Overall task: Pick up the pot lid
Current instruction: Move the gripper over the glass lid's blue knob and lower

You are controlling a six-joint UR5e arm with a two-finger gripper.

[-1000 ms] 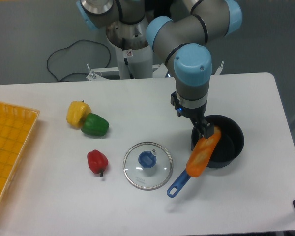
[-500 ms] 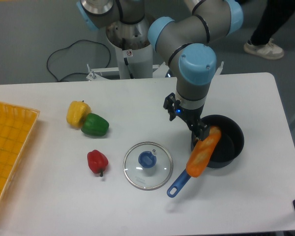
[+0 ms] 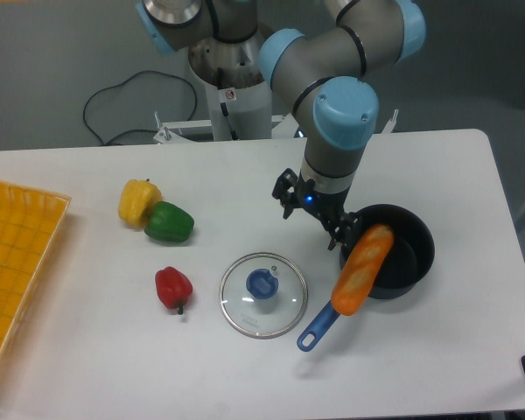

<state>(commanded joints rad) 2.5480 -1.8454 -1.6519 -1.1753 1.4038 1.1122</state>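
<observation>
Clear glass with a blue knob [image 3: 262,283] in its middle: that is the pot lid [image 3: 261,324], lying knob up near the middle of the worktop [image 3: 92,359], somewhat closer to the front edge than to the back edge, where my arm [image 3: 339,109] reaches in. My pincer [image 3: 311,226] is wide, its two fingers apart, and it hangs over the worktop between the lid and the back edge, shifted toward the right edge as the camera sees it. The pincer and the lid are apart; how high I am above the surface I cannot tell. Just beside me, toward the right edge, sits a black pan [image 3: 411,254], and a long orange thing [image 3: 359,280] slants across its rim, one end inside, the pan's blue handle outside and pointing toward the front edge, near the lid. On the lid's other side, toward the left edge, lies a red pepper [image 3: 173,288]. Farther toward the back left corner a green pepper [image 3: 169,222] and a yellow pepper [image 3: 137,202] lie side by side. A yellow crate [image 3: 22,254] stands along the left side, partly cut off by the camera's view.
</observation>
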